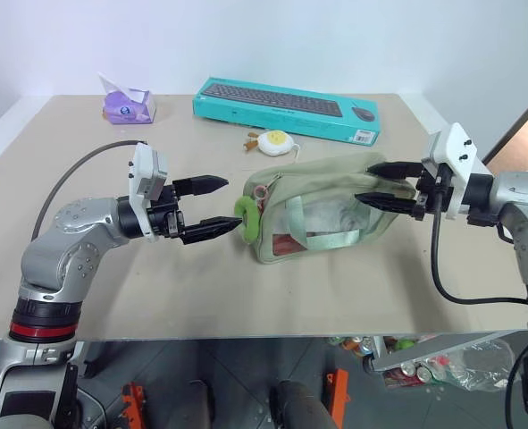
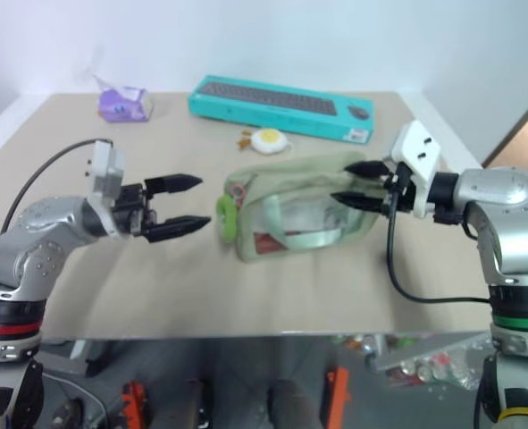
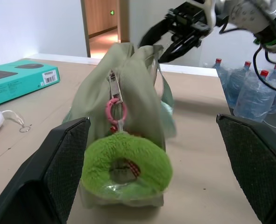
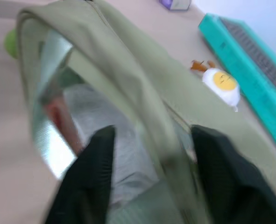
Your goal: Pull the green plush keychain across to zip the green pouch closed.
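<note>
The green pouch [image 1: 326, 214] stands upright in the middle of the table, its zipper along the top ridge. The green plush keychain [image 1: 247, 217] hangs from a pink clasp [image 3: 114, 109] at the pouch's left end. My left gripper [image 1: 232, 203] is open and level, its fingertips just left of the keychain, one above and one beside it. In the left wrist view the keychain [image 3: 126, 165] sits between the two pads without touching either. My right gripper [image 1: 364, 183] is open at the pouch's right end, with the top ridge of fabric between its spread fingers [image 4: 93, 172].
A teal keyboard box [image 1: 286, 107] lies along the table's far side. In front of it is a yellow-and-white egg trinket [image 1: 273, 141], and a purple tissue pack [image 1: 128, 105] sits at the far left. Water bottles [image 3: 254, 88] stand on the floor past the table's right edge.
</note>
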